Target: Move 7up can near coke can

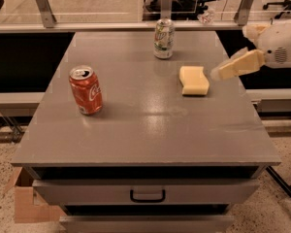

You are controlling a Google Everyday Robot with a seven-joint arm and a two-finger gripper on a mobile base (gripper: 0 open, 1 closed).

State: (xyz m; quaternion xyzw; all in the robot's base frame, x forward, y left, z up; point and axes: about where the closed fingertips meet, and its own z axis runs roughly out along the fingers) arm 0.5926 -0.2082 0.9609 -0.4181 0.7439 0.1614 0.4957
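The 7up can [164,38], silver-white with a green logo, stands upright near the far edge of the grey table [145,135]. The coke can [86,90], red with white script, stands upright on the table's left side, well apart from the 7up can. My gripper [222,70] reaches in from the right edge, hovering above the table just right of a yellow sponge and to the right of and nearer than the 7up can. It holds nothing.
A yellow sponge [193,80] lies on the table between the gripper and the cans. A metal railing [136,27] runs behind the table. A drawer with a black handle [147,195] is at the front. A cardboard box [26,205] sits on the floor at lower left.
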